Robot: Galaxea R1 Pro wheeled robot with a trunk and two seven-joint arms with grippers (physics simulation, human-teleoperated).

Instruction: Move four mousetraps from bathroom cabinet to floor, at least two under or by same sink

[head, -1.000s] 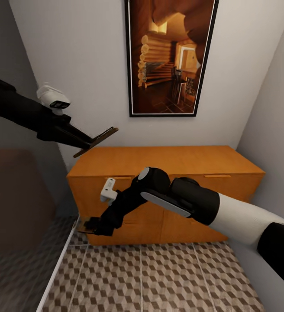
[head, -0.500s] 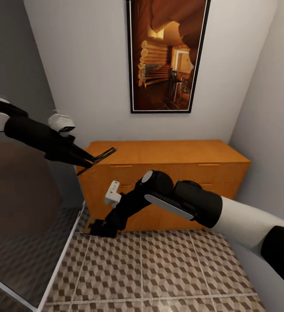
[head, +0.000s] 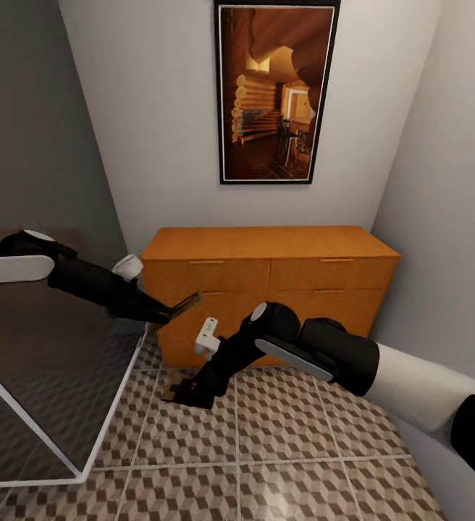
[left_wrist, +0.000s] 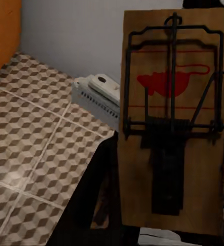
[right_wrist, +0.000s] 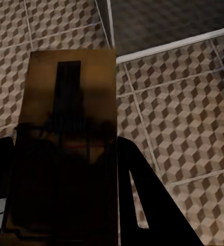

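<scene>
Two mousetraps gripped — one in left pincer [head: 166,312], other in right pincer [head: 182,394] above bathroom floor [head: 281,434].

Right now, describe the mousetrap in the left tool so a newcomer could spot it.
Start at the orange-brown cabinet under the framed picture. In front of its left end, the left tool holds a flat wooden mousetrap up in the air. Unlike the one in the right tool near the floor, it sits higher, level with the cabinet's drawers.

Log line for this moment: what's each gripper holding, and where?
left gripper: shut on mousetrap, raised beside cabinet | right gripper: shut on second mousetrap, low over bathroom floor | neither placed yet
</scene>
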